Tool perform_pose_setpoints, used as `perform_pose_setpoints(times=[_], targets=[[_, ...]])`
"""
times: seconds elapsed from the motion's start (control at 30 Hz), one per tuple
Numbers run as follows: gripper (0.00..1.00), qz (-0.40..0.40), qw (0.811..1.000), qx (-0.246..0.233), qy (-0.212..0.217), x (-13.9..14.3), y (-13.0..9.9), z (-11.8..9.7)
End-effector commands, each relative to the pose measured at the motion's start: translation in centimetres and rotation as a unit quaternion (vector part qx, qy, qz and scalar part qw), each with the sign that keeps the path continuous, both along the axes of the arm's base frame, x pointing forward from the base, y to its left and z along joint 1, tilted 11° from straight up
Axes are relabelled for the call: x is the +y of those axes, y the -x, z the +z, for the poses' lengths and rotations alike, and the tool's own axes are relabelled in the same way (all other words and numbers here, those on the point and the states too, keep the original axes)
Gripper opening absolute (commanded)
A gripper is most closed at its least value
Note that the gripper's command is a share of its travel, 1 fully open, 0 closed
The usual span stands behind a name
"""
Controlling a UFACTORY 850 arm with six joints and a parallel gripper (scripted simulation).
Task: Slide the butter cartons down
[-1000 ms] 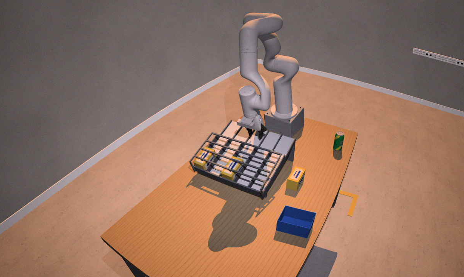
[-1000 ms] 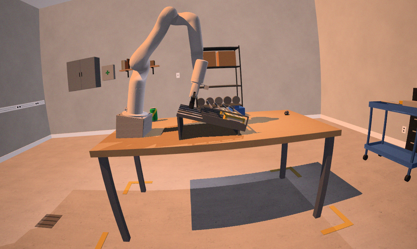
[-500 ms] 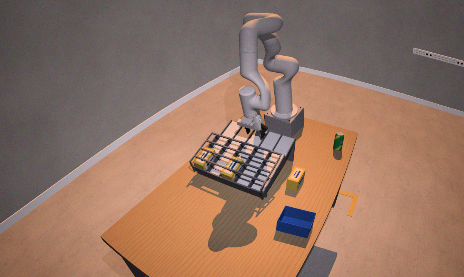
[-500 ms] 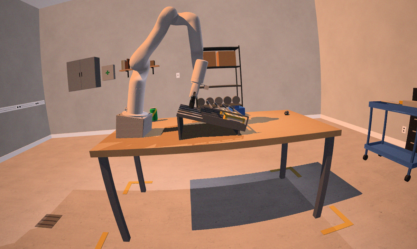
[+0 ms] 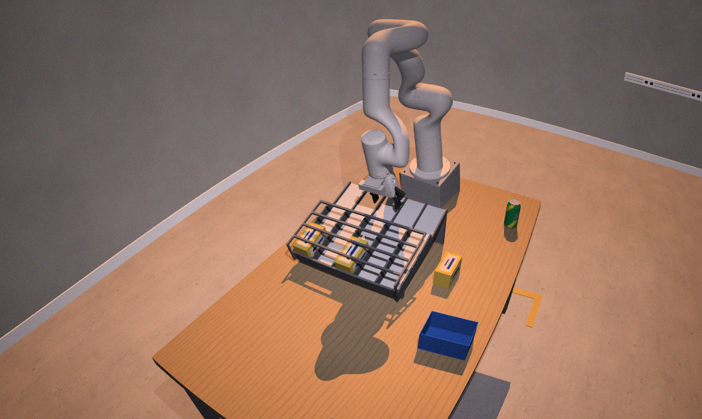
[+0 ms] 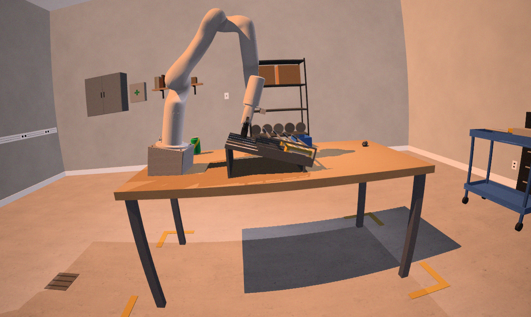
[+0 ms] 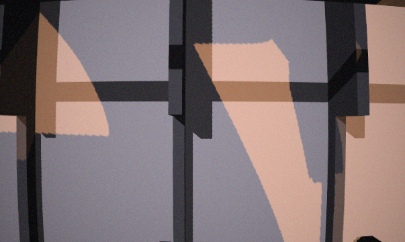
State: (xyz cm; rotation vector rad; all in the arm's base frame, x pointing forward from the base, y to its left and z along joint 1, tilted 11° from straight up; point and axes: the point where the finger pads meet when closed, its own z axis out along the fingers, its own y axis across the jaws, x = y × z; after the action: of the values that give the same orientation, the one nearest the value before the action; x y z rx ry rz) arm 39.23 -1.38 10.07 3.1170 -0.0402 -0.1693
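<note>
The sloped shelf [image 5: 362,240] stands on the table with its high end by my base. One yellow butter carton [image 5: 306,240] lies in the leftmost lane near the low end. A second carton [image 5: 350,254] lies near the low end about the middle lane. A third carton [image 5: 447,269] stands on the table to the right of the shelf. My gripper [image 5: 385,199] is open and empty just above the shelf's high end; it also shows in the side view [image 6: 243,130]. The wrist view shows only bare lane floors and dark lane dividers [image 7: 179,134], with no carton.
A blue bin [image 5: 447,334] sits near the table's front right edge. A green can [image 5: 512,213] stands at the back right. The grey base block [image 5: 430,183] is right behind the shelf. A small dark object [image 6: 365,143] lies at the table's far end.
</note>
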Motion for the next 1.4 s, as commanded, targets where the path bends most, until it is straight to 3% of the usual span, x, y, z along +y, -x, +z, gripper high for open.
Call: perform_pose_setpoints(times=[0.0,0.37,0.4,0.93,0.97,1.07,1.17,1.37], targets=[[1.0,0.0,1.0,-0.001,0.0,0.0,-0.1,0.0],[1.0,0.0,1.0,-0.001,0.0,0.0,-0.1,0.0],[1.0,0.0,1.0,-0.001,0.0,0.0,-0.4,2.8],[1.0,0.0,1.0,-0.001,0.0,0.0,-0.4,2.8],[1.0,0.003,0.99,-0.14,0.003,0.2,0.5,9.5],[1.0,0.003,0.989,-0.147,0.003,0.2,0.6,9.8],[1.0,0.003,0.989,-0.148,0.003,0.3,1.5,12.6],[1.0,0.003,0.989,-0.148,0.003,0.3,1.6,12.7]])
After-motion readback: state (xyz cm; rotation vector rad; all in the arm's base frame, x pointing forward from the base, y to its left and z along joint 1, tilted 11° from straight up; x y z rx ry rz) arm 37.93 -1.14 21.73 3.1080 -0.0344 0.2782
